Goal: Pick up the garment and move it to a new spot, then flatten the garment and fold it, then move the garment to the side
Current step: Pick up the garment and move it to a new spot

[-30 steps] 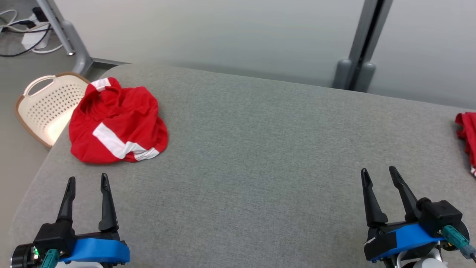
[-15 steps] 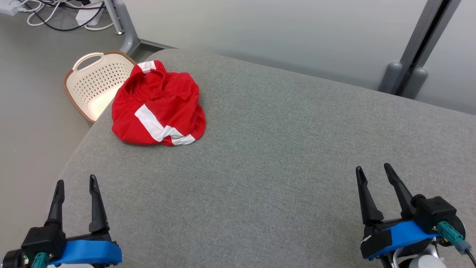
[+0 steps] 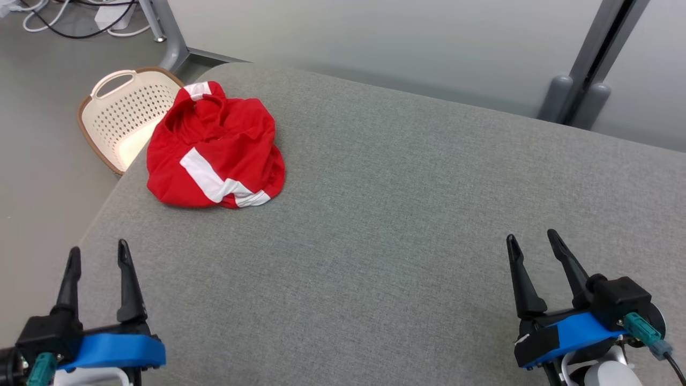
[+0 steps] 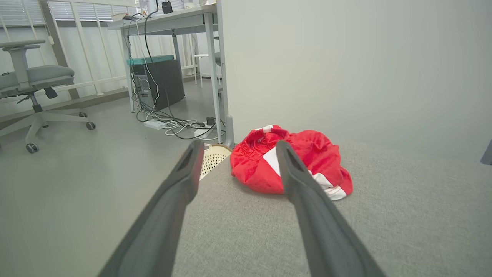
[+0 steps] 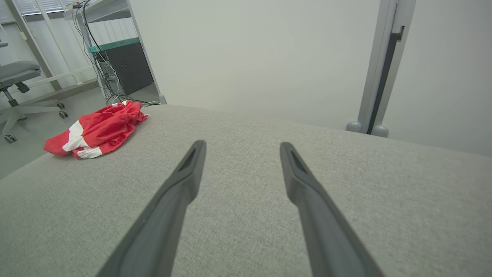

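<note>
- The left end effector (image 3: pixel 97 246) has its two dark fingers spread wide with nothing between them. It hovers on the near side of the garment (image 3: pixel 214 147), short of it and pointing roughly toward it.
- The right end effector (image 3: pixel 530 235) is just as wide and empty, well to the garment's right over the bare grey bench (image 3: pixel 402 214).
- The garment is a crumpled red heap with white stripes, lying close to the bench's edge. A perforated basket (image 3: pixel 115 115) sits just beyond it on the floor.
- Risk: a shallow pinch would likely catch only the top fold, so the rest would trail or slip free.
- Risk: fingers that push rather than close could nudge the garment over the edge toward the basket.
- Both arms sit low and near level, fingers forward, neither touching the garment.
</note>
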